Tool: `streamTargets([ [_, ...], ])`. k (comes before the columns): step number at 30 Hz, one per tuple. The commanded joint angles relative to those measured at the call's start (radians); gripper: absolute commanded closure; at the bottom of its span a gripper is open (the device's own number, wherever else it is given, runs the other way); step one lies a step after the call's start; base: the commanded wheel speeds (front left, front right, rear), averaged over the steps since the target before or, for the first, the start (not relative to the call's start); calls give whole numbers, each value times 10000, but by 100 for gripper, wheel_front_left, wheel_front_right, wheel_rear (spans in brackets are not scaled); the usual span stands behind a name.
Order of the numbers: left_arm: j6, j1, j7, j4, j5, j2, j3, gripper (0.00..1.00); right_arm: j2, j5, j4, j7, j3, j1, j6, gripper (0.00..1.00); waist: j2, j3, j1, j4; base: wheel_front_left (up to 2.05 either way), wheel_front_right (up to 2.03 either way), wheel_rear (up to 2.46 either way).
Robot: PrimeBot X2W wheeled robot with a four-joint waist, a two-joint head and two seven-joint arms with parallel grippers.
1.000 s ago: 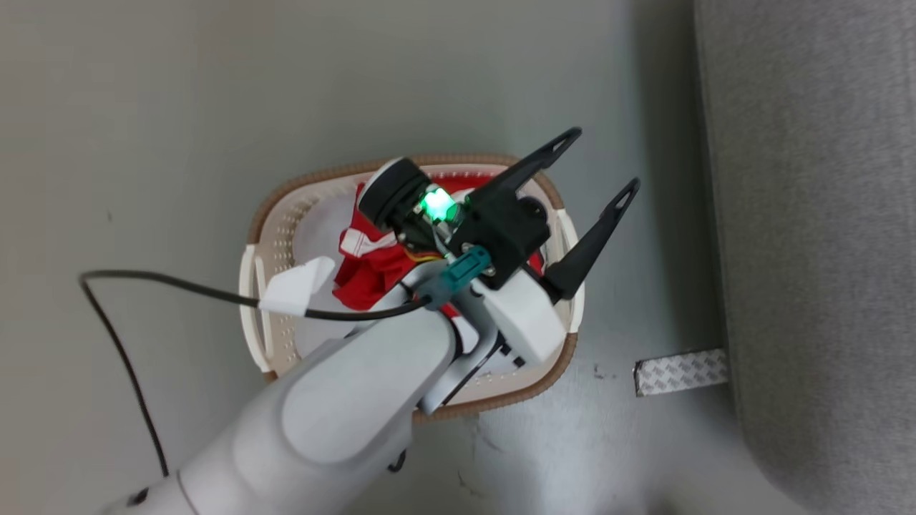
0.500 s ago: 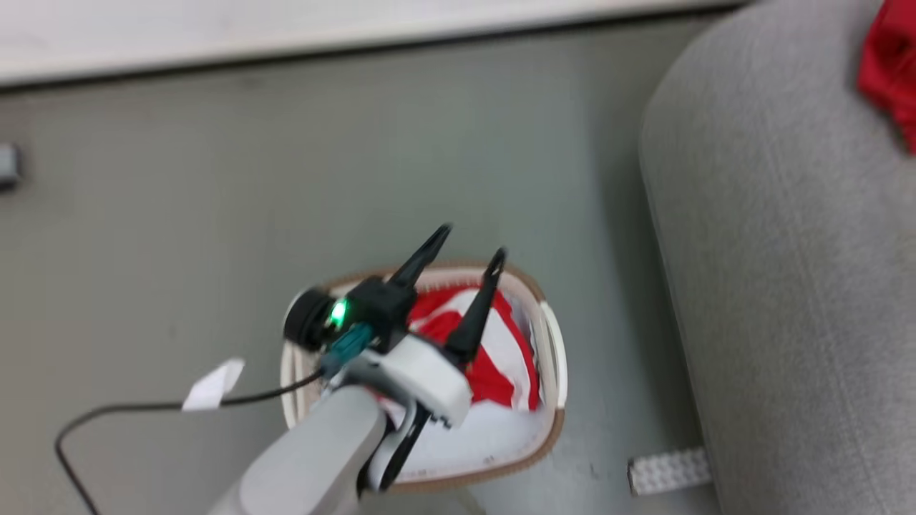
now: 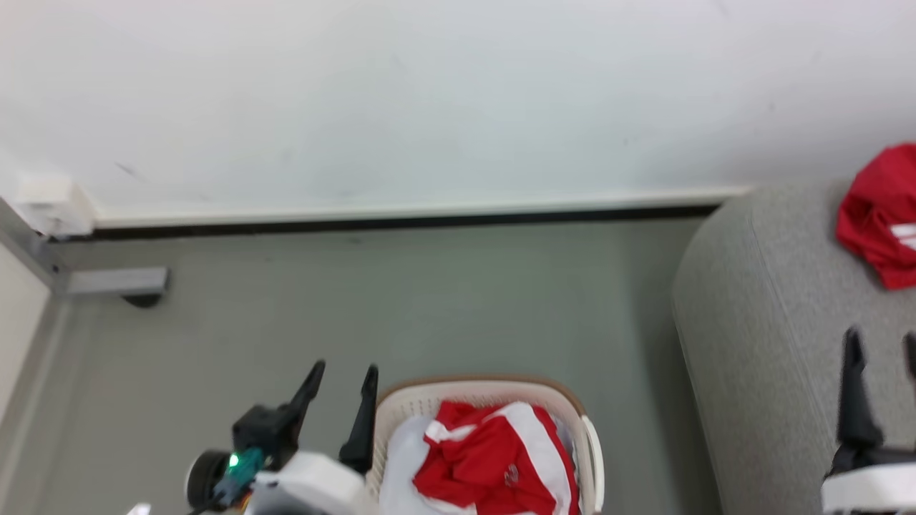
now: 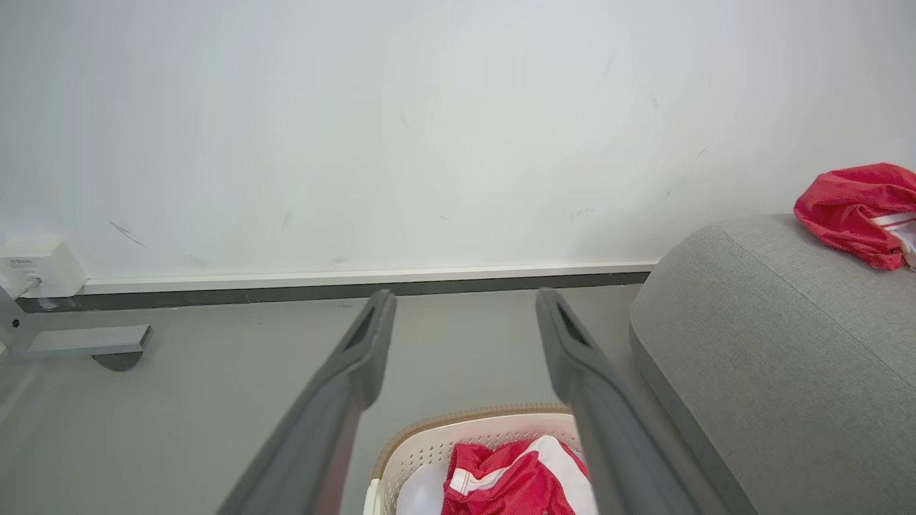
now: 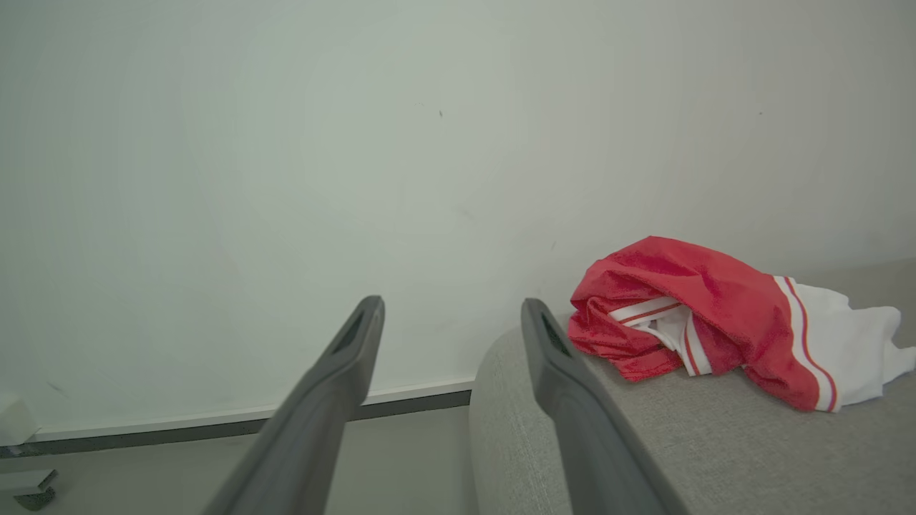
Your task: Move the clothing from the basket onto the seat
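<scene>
One tool (image 3: 345,368), left, now beside basket (image 3: 415,408)

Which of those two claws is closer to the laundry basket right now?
The left. The left gripper hangs open just beside the basket, at its left rim, while the right gripper is open by the grey sofa, well off to the basket's right.

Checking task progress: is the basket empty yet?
Not empty. A red-and-white garment lies inside the basket; a second garment lies on the sofa.
</scene>
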State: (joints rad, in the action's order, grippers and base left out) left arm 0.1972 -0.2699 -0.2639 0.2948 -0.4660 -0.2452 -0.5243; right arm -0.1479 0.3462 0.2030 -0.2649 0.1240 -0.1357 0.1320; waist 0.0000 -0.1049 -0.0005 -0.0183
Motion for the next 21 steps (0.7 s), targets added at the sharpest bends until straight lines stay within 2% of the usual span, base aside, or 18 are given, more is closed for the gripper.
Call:
streamTargets([
  [1, -14, 212, -4, -24, 84, -45, 77, 0, 53, -9, 55, 9, 11, 234, -25, 0, 0, 545, 5, 332, 0, 0, 0],
  [11, -318, 2054, -6, -323, 789, 407, 1745, 0, 714, -496, 627, 9, -326, 1741, -25, 0, 0, 1344, 5, 431, 0, 0, 0],
  [21, -837, 2363, -7, -241, 1499, 915, 2437, 0, 883, -778, 769, 9, -532, 1851, -25, 0, 0, 1411, 5, 467, 0, 0, 0],
])
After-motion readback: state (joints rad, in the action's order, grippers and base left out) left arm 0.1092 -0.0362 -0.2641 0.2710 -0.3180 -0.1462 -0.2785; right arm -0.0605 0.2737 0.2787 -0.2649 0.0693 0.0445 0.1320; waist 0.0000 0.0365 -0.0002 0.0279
